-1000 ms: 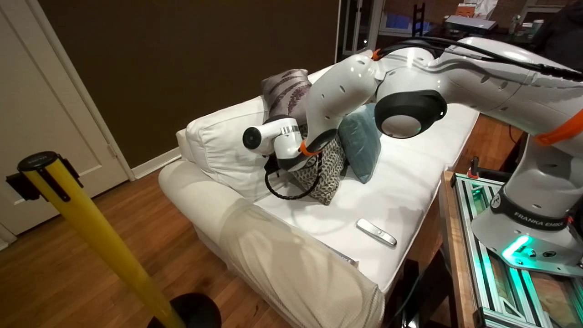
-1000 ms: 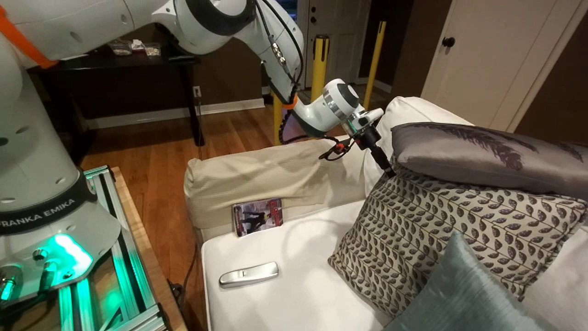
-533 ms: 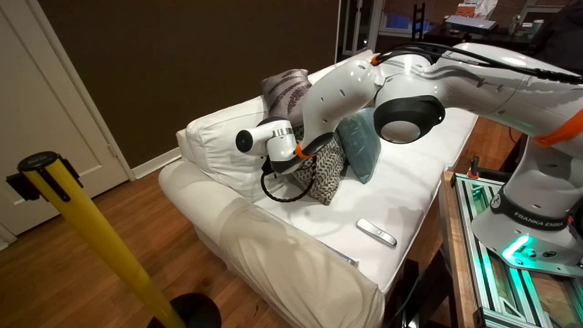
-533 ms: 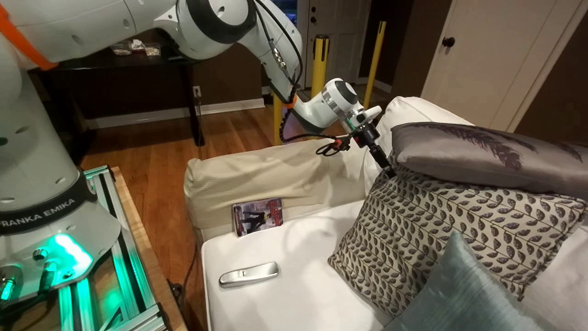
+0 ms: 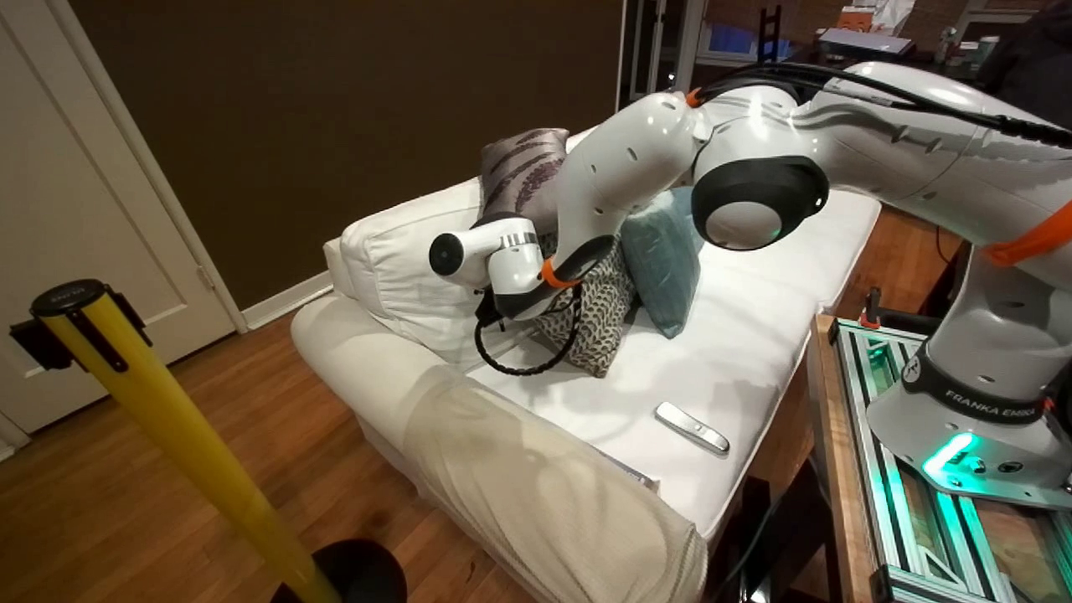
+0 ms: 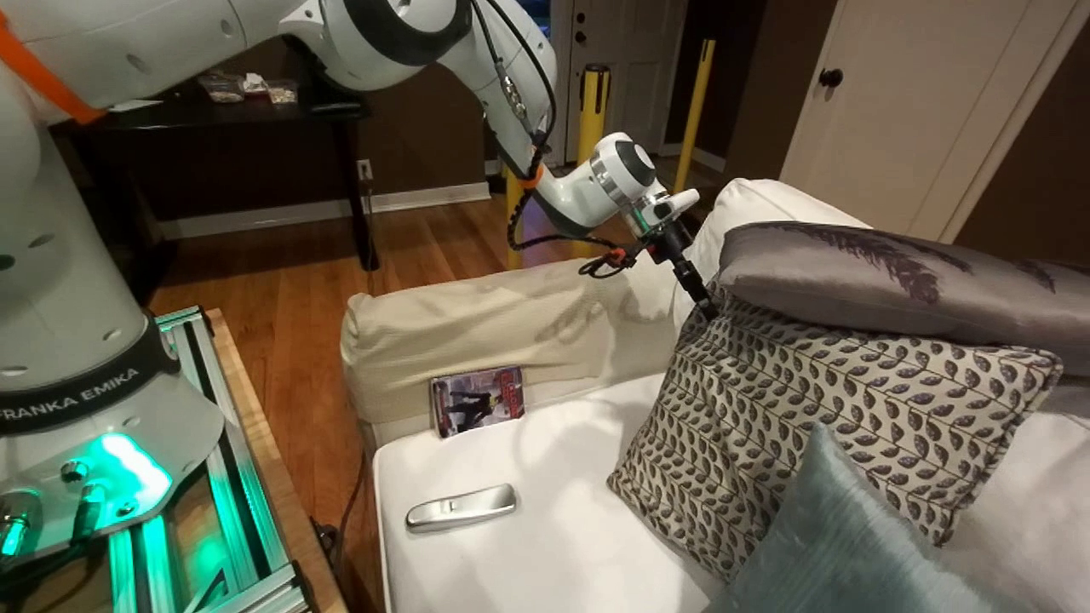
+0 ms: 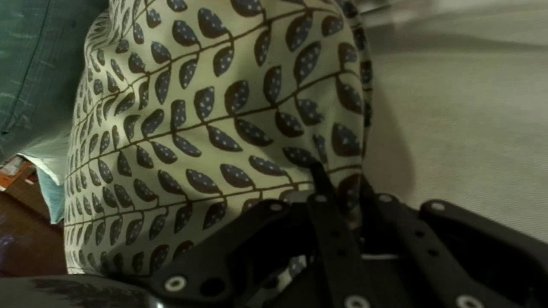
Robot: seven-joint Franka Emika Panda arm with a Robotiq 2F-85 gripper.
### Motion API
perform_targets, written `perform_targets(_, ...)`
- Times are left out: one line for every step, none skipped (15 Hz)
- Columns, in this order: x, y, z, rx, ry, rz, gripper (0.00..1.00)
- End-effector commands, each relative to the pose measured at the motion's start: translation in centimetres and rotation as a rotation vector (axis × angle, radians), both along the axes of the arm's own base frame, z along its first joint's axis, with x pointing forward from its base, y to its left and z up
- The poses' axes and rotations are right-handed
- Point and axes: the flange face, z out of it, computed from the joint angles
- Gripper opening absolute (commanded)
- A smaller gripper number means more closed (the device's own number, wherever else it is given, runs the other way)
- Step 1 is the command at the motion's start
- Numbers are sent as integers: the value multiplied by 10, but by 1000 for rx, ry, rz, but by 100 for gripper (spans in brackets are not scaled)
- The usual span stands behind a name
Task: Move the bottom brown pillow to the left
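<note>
We have a pinch! The black metal pincer [image 7: 339, 173] is squeezed about an edge of the square, brown-and-cream fabric leaf-print pillow [image 6: 834, 383], near its upper corner on the side facing the beige cloth-covered sofa arm [image 6: 511, 319]. Smart spot, we'd say: a thin edge can be clamped where the plump middle likely can't, and a haul leftward should run straight at that sofa arm. The leaf-print pillow stands tilted on the white cushioned sofa [image 6: 588, 553], apart from the sofa arm. And what company! A grey, satiny feather-print pillow [image 6: 877, 281] lies over its top, while a shiny fabric teal pillow [image 6: 834, 532] props up beside it, away from the sofa arm. Either could slump as it slides, we reckon. Closer in, a glossy printed case [image 6: 479, 400] leans against the sofa arm, and a silver oblong gadget [image 6: 461, 508] lies flat nearby, possibly in the way.
</note>
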Motion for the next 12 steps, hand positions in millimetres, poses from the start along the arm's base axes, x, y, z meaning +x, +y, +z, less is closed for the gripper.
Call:
perform_targets(-21, 57, 29, 119, 55, 131, 4)
perform_targets(-28, 66, 33, 138, 75, 154, 4)
perform_targets(-35, 73, 38, 156, 91, 176, 4)
perform_targets(-41, 83, 45, 176, 97, 200, 4)
perform_targets(-47, 92, 51, 197, 101, 225, 4)
perform_targets(-52, 103, 58, 219, 104, 250, 4)
perform_targets(-57, 114, 66, 241, 108, 277, 4)
perform_targets(-63, 124, 72, 263, 112, 302, 4)
perform_targets(-68, 134, 77, 283, 111, 331, 4)
perform_targets(-74, 144, 82, 307, 120, 359, 4)
perform_targets(-79, 154, 86, 328, 116, 390, 4)
perform_targets(-84, 163, 91, 345, 108, 425, 4)
